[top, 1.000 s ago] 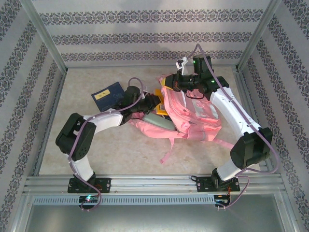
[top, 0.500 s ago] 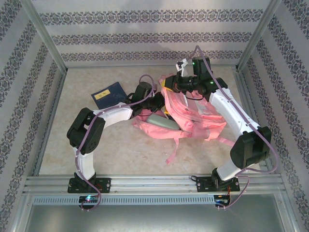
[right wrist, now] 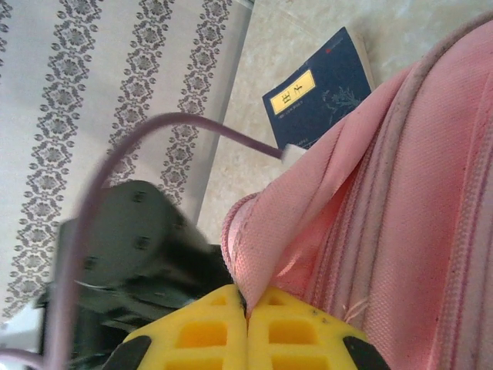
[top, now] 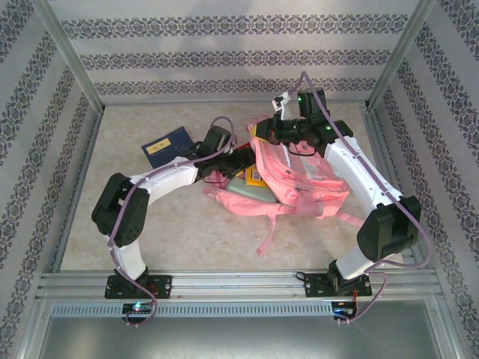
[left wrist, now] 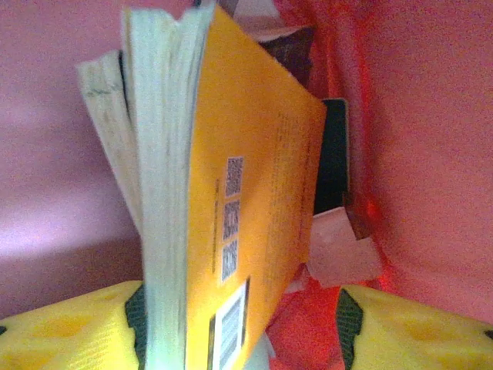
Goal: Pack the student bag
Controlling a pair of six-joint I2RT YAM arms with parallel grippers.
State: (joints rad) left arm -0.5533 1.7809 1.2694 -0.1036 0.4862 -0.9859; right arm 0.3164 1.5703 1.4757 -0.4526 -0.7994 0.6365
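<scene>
The student bag (top: 303,179), a big pink backpack, lies right of the table's middle with its mouth facing left. My right gripper (top: 275,134) is at its far top edge. In the right wrist view that gripper (right wrist: 246,308) is shut on a fold of the pink fabric (right wrist: 308,208) and holds it up. My left gripper (top: 238,160) reaches into the mouth. A yellow book (left wrist: 254,193) stands on edge inside the bag between its open jaws (left wrist: 240,316). The left pad (left wrist: 135,312) is against the pages; the right pad (left wrist: 347,316) stands apart from the cover. The book's corner (top: 254,177) shows in the opening.
A dark blue book (top: 168,146) lies flat on the table left of the bag, also seen as the blue book (right wrist: 323,96) past the fabric. Pink straps (top: 268,235) trail toward the near edge. Patterned walls and metal rails (top: 239,280) enclose the table.
The left arm pushed the yellow book further into the bag's mouth, then its jaws opened and let go of it. The right gripper kept its hold on the fabric.
</scene>
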